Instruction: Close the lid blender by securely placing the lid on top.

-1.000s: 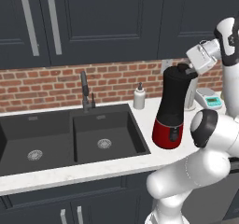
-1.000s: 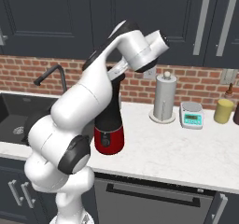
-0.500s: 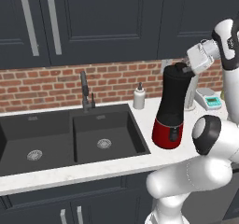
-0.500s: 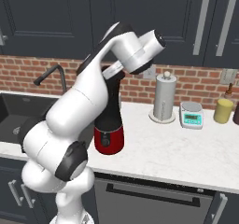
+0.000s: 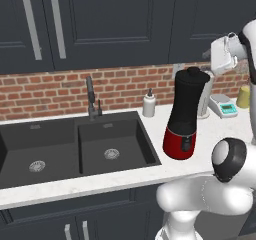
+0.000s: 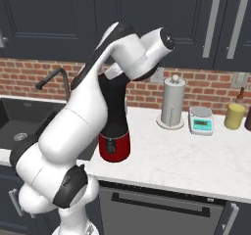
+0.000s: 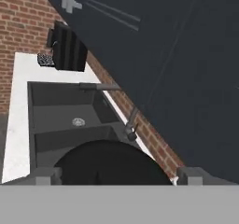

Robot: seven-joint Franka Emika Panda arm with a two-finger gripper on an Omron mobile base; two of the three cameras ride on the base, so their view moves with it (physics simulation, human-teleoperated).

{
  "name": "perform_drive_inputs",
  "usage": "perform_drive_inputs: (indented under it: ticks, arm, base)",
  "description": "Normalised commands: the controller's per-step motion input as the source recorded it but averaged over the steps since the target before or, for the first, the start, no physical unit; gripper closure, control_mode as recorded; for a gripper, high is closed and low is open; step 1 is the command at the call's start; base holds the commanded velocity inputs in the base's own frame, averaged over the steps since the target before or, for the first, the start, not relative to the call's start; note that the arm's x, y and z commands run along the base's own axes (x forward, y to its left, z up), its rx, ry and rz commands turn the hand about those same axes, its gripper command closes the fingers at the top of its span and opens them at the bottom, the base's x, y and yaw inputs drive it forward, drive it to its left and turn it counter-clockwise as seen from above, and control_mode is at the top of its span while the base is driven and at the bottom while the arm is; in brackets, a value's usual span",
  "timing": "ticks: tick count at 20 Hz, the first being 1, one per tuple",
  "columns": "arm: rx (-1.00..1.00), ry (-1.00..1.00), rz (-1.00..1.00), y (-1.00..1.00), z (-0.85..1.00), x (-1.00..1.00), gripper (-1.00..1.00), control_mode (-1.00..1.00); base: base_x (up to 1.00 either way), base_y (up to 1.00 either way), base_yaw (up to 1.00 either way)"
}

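The white arm rises from the base, folds at a high elbow, and brings its hand in level beside the top of the blender [image 5: 186, 115]. In the left base view the gripper [image 5: 212, 63] sits to the right of the jar's upper end, just beside the lid [image 5: 192, 73]. In the hand view the two finger tips [image 7: 45, 176] stand far apart at the lower corners, with the dark round top of the lid [image 7: 109, 164] between them and no contact visible, so the jaws are spread and grip nothing.

The lid rests on top of the black jar, its small centre knob upright. The blender stands upright on the white counter [image 6: 186, 163], its red base near the right edge of the sink [image 5: 80, 146].

Edges and open room:
- Dark upper cabinets [image 5: 110, 24] hang close above the hand.
- The brick wall [image 5: 60, 91] lies behind the blender.
- A white soap bottle [image 5: 149, 104] stands to the left of the jar, against the wall.
- A pale cylinder [image 6: 173, 102] and a digital scale [image 6: 201, 121] stand to its right, apart from it.
- The counter in front of the blender and to its right is bare up to the front edge.
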Motion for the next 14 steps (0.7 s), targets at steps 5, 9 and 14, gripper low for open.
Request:
perform_drive_inputs:
  ticks: [5,9,14]
  arm:
    - [0.06,-0.31,-0.06,-0.57,0.02,-0.99,-1.0,-1.0]
    - [-0.02,-0.3,0.0,-0.71,-0.9,-1.0,-1.0,-1.0]
    - [-0.24,-0.14,0.0,-0.33,-1.0,-1.0,-1.0,-1.0]
  base:
    - [0.0,0.0,0.0]
    - [0.0,0.0,0.0]
    - [0.0,0.0,0.0]
